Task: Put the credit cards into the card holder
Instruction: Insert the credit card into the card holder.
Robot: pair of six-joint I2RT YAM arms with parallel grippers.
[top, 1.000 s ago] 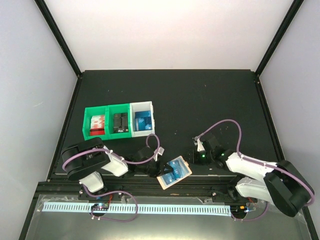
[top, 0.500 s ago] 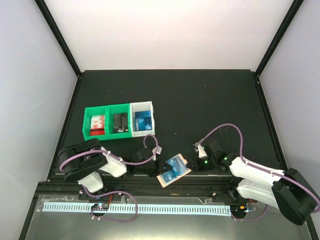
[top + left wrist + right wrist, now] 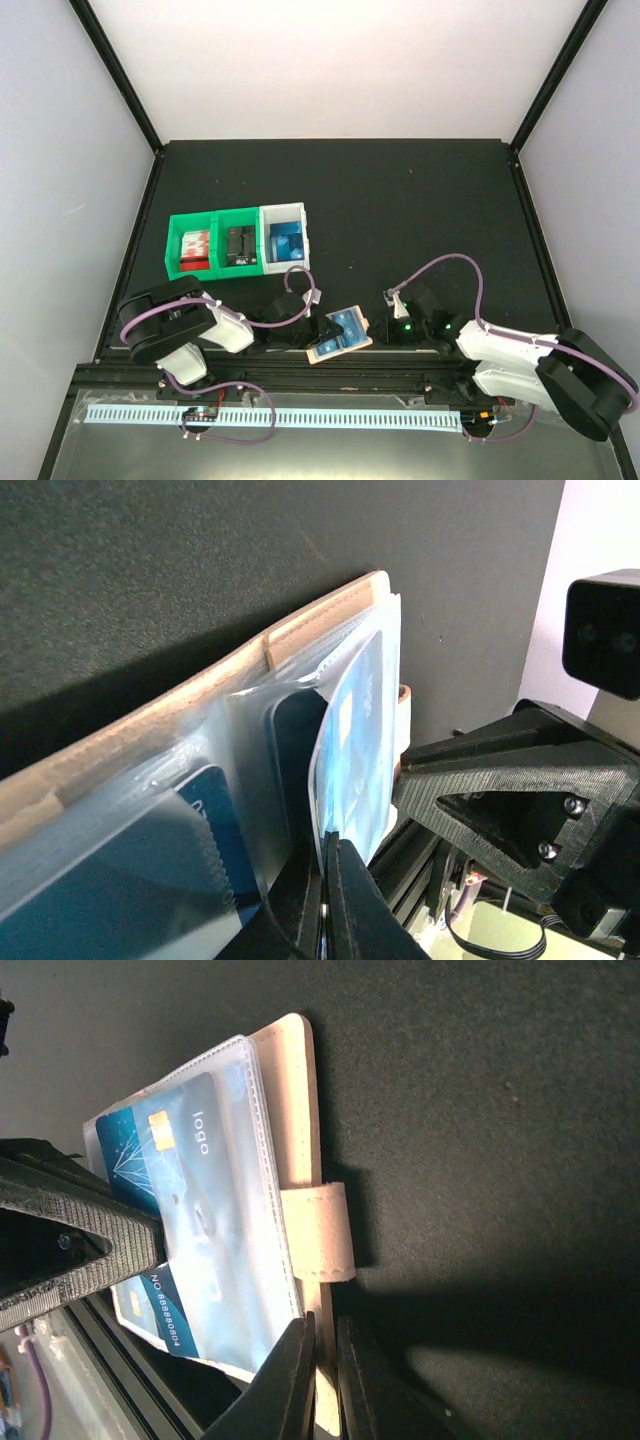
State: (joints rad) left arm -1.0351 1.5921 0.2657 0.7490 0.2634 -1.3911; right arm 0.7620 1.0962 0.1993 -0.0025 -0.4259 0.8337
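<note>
The tan card holder point(image 3: 340, 336) lies open near the table's front edge, between my two grippers. In the left wrist view my left gripper point(image 3: 335, 842) is shut on the edge of a bright blue credit card point(image 3: 357, 745), which stands among the holder's clear sleeves. The holder's tan cover point(image 3: 300, 630) lies behind it. In the right wrist view my right gripper point(image 3: 325, 1340) is shut beside the tan cover edge of the card holder point(image 3: 292, 1090), just below its strap point(image 3: 320, 1230). Another blue card point(image 3: 165, 1150) sits in a clear sleeve. More blue cards point(image 3: 287, 244) lie in the white bin.
A row of two green bins point(image 3: 212, 243) and a white bin point(image 3: 285, 214) stands at the left middle of the black table. The front rail point(image 3: 300, 375) runs just below the holder. Black frame posts stand at the table's back corners.
The card holder has shifted left. Both grippers have moved left with it and the left one has kept its grip.
</note>
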